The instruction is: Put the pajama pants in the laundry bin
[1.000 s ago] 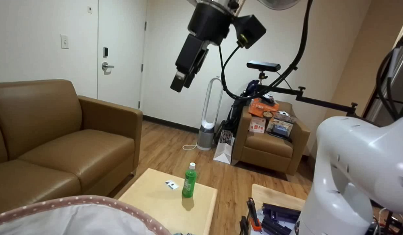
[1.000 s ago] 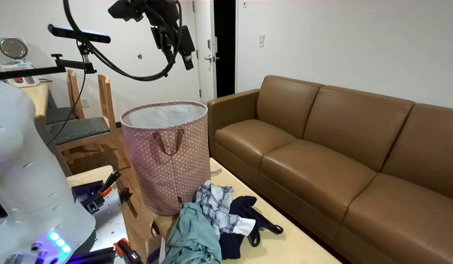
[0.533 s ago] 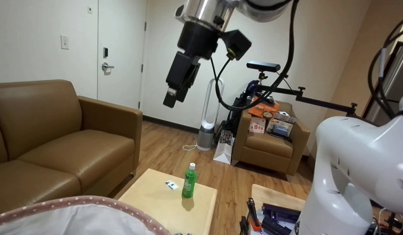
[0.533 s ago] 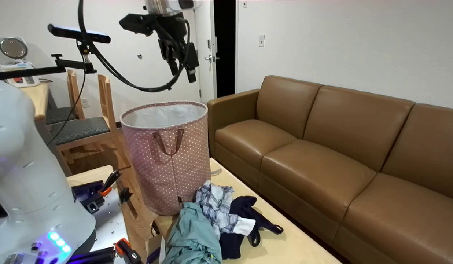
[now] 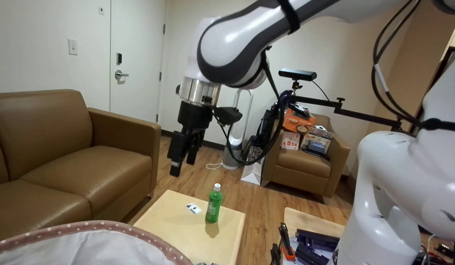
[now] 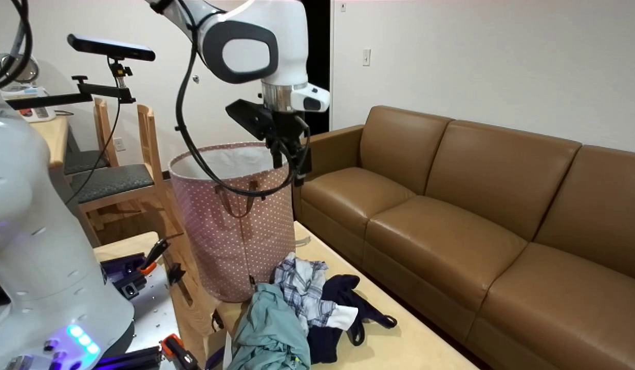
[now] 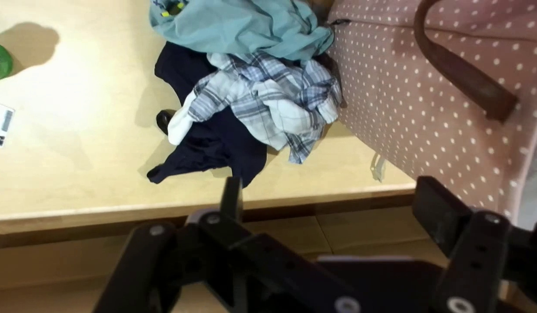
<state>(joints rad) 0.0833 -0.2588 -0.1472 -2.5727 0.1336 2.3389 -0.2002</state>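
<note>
The blue-and-white plaid pajama pants lie crumpled on the wooden table beside the laundry bin. They also show in the wrist view, on top of a navy garment and partly under a teal one. The laundry bin is tall, pink with white dots, and open at the top. Its wall fills the right of the wrist view, and its rim shows in an exterior view. My gripper is open and empty, above the table's long edge. It also shows pointing down in both exterior views.
A teal garment and a navy garment touch the pants. A green bottle and a card stand on the table. A brown couch runs alongside. A camera arm reaches in near the robot.
My gripper has come down a long way, leftward in one exterior view and rightward in another, from above the bin's height to near its rim. The clothes and bin have not moved.
</note>
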